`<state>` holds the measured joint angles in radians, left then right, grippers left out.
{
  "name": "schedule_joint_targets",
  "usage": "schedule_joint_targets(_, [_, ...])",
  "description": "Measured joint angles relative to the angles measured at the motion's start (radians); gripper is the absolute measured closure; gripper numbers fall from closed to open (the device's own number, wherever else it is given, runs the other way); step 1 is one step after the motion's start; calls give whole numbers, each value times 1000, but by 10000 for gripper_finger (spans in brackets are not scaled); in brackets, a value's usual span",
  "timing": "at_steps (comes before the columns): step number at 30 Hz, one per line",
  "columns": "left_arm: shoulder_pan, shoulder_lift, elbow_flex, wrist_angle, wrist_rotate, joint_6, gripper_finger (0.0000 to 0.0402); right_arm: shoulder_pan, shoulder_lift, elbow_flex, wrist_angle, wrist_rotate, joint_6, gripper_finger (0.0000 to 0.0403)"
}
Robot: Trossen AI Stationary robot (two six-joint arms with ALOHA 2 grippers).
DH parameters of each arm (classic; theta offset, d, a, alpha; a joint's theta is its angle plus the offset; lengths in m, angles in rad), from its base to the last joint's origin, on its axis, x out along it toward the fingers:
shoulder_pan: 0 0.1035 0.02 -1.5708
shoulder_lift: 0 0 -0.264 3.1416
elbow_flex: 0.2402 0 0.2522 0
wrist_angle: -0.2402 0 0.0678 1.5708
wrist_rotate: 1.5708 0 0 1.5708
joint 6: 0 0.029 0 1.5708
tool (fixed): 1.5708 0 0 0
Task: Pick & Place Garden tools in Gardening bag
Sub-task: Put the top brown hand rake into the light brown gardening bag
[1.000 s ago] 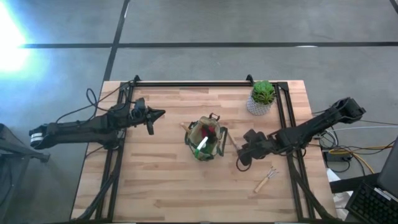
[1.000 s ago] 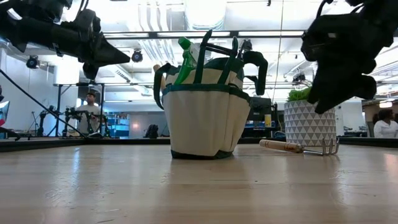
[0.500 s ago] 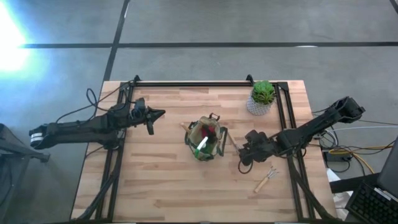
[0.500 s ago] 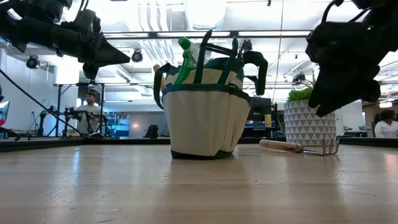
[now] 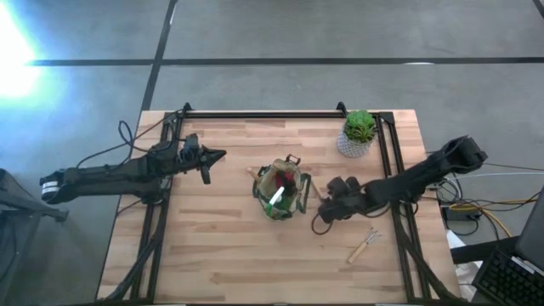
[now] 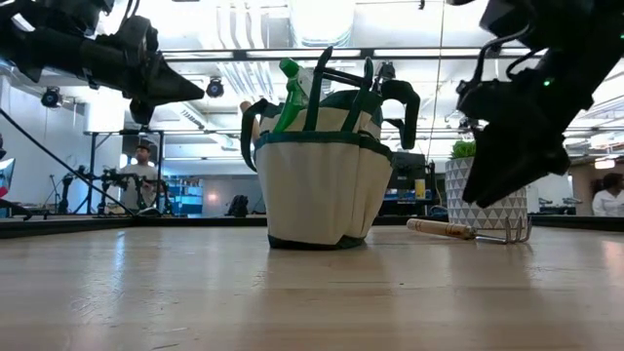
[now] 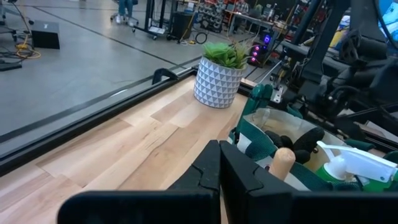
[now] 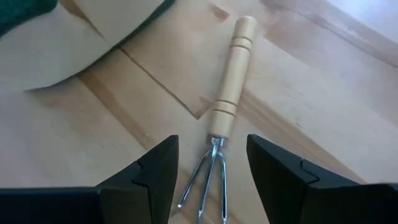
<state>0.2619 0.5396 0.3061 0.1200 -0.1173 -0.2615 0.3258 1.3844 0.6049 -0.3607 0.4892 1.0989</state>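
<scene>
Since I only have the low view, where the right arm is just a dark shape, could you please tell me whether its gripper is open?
Observer: Yes. The right gripper is open, and its wrist view shows the tines of a wooden-handled fork lying on the table between its fingers.
Operator: Thank you. Where is that gripper relative to the bag?
Observer: Seen from above, it is just to the right of the gardening bag and not touching it.
Operator: Is the left arm in the way?
Observer: No. The left gripper is shut and hangs to the left of the bag, apart from it.
</scene>
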Motion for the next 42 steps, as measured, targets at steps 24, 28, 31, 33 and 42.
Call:
schedule_joint_targets(24, [-1, 8, 0, -1, 1, 0, 399, -106, 193, 13, 148, -50, -92, 218])
schedule_joint_targets(28, [-1, 10, 0, -1, 1, 0, 399, -106, 224, 16, 161, -38, -93, 225])
schedule_joint_targets(31, [-2, 11, 0, 1, 1, 0, 399, -106, 230, 16, 161, -38, -93, 246])
schedule_joint_targets(33, [-2, 11, 0, 1, 1, 0, 399, -107, 227, 15, 157, -38, -93, 271])
schedule_joint_targets(42, [-2, 11, 0, 0, 2, 0, 399, -107, 187, 14, 104, -70, -87, 356])
